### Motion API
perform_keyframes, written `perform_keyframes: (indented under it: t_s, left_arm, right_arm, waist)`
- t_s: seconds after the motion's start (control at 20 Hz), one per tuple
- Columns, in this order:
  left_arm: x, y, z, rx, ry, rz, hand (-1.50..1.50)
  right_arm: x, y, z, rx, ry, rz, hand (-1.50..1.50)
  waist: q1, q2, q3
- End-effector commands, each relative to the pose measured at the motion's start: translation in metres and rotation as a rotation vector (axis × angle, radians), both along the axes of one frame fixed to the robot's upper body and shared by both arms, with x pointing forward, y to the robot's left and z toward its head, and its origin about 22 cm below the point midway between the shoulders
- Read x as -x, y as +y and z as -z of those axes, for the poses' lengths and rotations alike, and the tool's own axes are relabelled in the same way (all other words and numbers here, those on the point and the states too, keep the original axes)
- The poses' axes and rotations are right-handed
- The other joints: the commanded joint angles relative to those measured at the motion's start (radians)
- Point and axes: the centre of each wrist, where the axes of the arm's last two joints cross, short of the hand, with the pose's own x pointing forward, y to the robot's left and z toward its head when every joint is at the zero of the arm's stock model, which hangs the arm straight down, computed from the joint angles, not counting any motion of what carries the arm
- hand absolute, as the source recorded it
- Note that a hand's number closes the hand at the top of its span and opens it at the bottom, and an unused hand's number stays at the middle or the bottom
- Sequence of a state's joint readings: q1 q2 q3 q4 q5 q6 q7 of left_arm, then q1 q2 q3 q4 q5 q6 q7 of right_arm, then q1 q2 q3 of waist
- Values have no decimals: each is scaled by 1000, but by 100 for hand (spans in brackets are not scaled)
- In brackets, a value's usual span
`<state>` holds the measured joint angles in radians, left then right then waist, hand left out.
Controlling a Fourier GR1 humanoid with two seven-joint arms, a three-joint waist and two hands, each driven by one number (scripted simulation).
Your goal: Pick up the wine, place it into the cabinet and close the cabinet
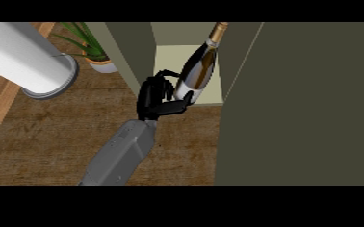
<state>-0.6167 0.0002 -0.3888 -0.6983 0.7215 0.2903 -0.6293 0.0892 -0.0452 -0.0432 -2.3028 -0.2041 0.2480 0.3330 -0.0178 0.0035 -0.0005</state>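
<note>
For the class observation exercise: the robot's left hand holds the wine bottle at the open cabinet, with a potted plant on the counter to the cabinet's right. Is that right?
One detail is wrong. The head view shows the potted plant to the left of the cabinet, not its right. The rest stands: the left hand holds the wine bottle at the open cabinet.

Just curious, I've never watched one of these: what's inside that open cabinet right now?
The wine bottle, tilted, is held above the pale shelf, with the robot hand curled round its base. The open door hides the cabinet's right side.
</note>
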Motion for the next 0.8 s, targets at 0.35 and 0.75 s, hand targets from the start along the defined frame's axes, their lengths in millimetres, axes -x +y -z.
perform_keyframes:
  t_s: [0.35, 0.75]
  left_arm:
    - [-29, -8, -15, 25, -3, 15, 150]
    - [-30, -19, -22, 59, 11, 17, 150]
  right_arm:
    - [-2, -3, 2, 6, 7, -21, -150]
    - [3, 10, 10, 0, 28, -27, -150]
  waist:
    - [-7, 1, 0]
    - [-17, 2, 0]
